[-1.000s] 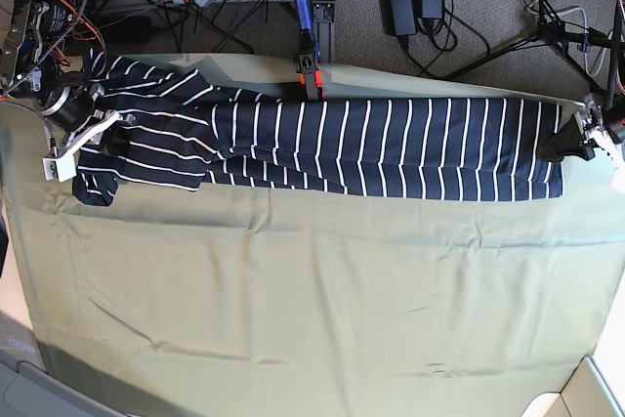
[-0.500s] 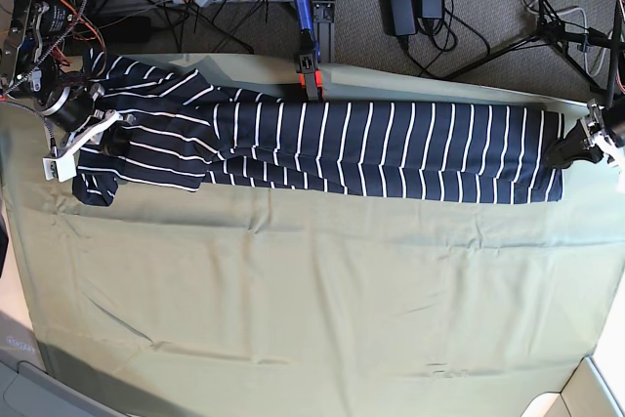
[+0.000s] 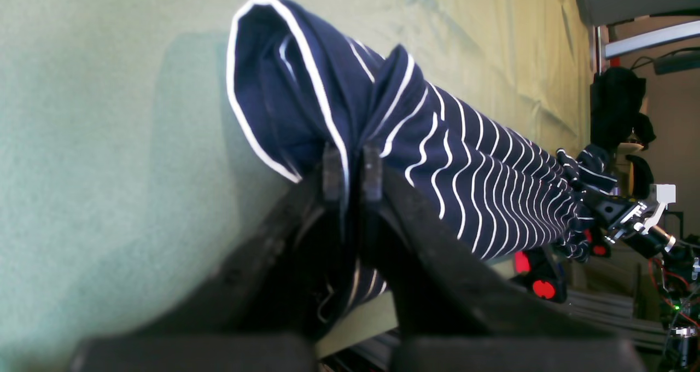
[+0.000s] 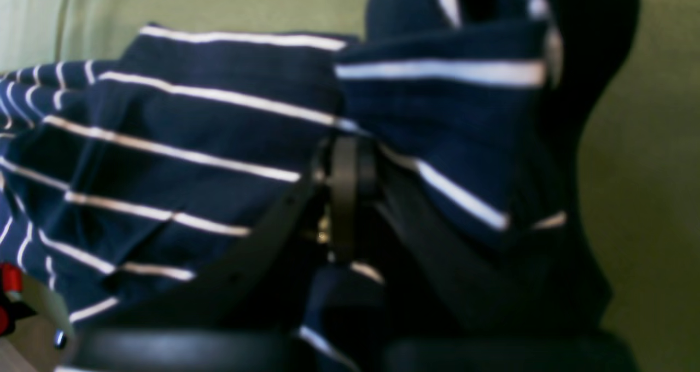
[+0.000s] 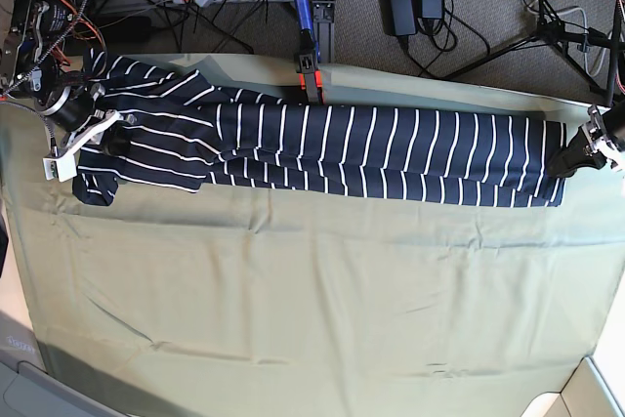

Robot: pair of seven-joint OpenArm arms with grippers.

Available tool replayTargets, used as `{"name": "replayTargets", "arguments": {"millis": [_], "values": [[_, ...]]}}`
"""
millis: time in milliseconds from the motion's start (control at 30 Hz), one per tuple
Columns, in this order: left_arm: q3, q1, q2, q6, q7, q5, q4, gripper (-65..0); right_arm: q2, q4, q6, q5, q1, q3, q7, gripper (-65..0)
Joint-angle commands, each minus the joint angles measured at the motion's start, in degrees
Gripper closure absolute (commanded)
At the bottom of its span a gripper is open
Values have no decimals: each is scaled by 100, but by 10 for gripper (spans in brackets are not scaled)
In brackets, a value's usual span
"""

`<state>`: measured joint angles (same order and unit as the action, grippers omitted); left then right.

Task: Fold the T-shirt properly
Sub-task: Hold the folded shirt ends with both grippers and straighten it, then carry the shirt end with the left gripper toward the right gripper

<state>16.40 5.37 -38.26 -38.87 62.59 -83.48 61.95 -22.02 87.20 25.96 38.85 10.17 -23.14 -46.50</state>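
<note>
Clamping shut within the last second, the left end effector [image 3: 348, 167] now pinches the hem end of the T-shirt [image 5: 391, 155], which stretches along the table's [image 5: 312, 319] far side. Opposite, the right end effector [image 4: 343, 169] seems, through blur, closed on the sleeve end. Both ends secured, the shirt is already lifted.

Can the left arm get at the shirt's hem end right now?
Yes, it seems so: the left gripper is shut on the T-shirt at that end, nothing in between.
</note>
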Motion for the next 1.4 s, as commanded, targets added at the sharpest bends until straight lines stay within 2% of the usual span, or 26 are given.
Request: {"name": "replayTargets", "arguments": {"millis": [0,300,500,633,767,933,1067,1200,1367], "values": [[44,-74,-162,-113,-153,-152,76,0,-81,175,409,125,-31,-70,59,0],[44,-120,-199,-113,-151,-152,79,0,-83,1001,409,232,-31,-570,17,0],[44,-330,-350,-113,-149,192,267,0,-81,1051,409,227,-28,-612,-17,0],[44,-275,-378,-113,-63,616,1023,0,-79,1051,409,229,-31,-612,-15,0],[44,48,-345,-113,-142,833,2295,0,-79,1051,409,208,-31,-612,2,0],[42,407,92,-113,-293,1093,4002,0,-79,1051,409,208,-31,-612,4,0],[-136,645,494,-113,-374,1117,4894,0,-76,1051,411,210,-31,-612,4,0],[-835,772,789,-113,-457,1499,5257,0,-79,1049,409,184,-31,-612,2,0],[-1908,782,1325,-113,-885,2509,5268,0,-79,1047,409,188,-31,-612,2,0]]}}
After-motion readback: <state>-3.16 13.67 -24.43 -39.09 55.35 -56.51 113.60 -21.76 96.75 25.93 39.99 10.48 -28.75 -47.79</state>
